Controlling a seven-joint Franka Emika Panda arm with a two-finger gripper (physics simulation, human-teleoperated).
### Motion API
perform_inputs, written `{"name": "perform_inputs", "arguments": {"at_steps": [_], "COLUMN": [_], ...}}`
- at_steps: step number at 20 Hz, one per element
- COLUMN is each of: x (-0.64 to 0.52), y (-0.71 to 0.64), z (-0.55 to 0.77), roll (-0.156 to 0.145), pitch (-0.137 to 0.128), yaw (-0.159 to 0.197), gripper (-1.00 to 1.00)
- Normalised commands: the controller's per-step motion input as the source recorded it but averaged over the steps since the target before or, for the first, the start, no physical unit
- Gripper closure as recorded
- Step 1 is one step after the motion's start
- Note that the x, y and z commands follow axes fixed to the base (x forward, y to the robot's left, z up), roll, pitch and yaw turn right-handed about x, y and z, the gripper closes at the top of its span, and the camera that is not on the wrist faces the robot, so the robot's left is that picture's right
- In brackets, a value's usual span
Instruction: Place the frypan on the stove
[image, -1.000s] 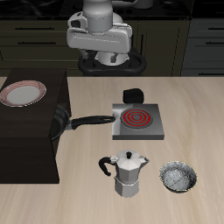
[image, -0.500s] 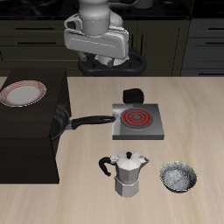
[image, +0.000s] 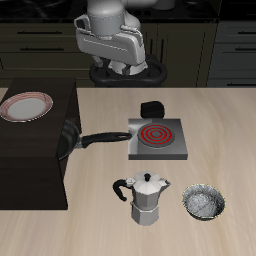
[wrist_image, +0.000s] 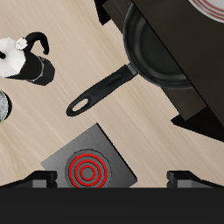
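The frypan (image: 68, 139) is seen leaning at the edge of a dark cabinet (image: 30, 150), its handle reaching toward three o'clock, almost to the stove (image: 157, 138) on the table (image: 200, 110). The claw (wrist_image: 112, 179) is held high above; its fingertips (wrist_image: 37, 179) are spread apart, nothing gripped.
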Motion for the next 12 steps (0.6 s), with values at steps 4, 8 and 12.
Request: {"name": "perform_inputs", "arguments": {"at_steps": [4,8,12], "x": [0.05,0.08,0.05], "y": [-0.03,0.01,0.09], "z": [0.10,0.00,-0.05], "roll": [0.014,0.029,0.018], "pitch": [-0.039,-0.024,0.000], "yaw": [-0.123,-0.150,-0.046], "gripper": [-1.00,-1.00,-1.00]}}
